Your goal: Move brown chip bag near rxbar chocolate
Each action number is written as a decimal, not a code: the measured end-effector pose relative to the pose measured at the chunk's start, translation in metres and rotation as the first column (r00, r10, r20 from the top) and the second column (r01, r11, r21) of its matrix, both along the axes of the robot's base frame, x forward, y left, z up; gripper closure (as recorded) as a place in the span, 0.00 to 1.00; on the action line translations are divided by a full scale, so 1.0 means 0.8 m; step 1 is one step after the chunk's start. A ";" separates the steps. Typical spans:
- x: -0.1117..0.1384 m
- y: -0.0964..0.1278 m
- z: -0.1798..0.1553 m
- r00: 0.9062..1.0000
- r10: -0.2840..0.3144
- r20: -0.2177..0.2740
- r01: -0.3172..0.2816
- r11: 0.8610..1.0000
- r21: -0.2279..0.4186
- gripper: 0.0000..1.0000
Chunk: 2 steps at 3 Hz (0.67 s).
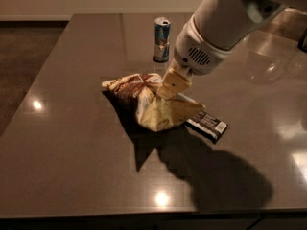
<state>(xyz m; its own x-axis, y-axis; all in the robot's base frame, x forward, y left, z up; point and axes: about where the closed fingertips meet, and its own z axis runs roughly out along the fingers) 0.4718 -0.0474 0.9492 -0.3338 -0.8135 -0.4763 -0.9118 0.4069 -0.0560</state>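
The brown chip bag (148, 102), cream-yellow with a brown panel, lies crumpled in the middle of the dark table. Its right corner overlaps the left end of the rxbar chocolate (209, 124), a flat black bar with white lettering lying to the bag's right. My gripper (165, 94) comes down from the upper right and is opening at the top of the bag, letting go of its crinkled middle. The fingertips are partly buried in the bag's folds.
A blue-silver can (161, 39) stands upright behind the bag, near the far side of the table (72, 166). The arm's white body fills the upper right. Its shadow falls on the table in front of the bar. The table's left edge borders dark floor.
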 end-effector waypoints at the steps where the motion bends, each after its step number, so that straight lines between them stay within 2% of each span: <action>1: -0.001 0.003 0.002 1.000 0.003 0.003 -0.003 1.000 -0.001 0.00; 2: -0.002 0.003 0.002 1.000 0.004 0.003 -0.004 1.000 -0.001 0.00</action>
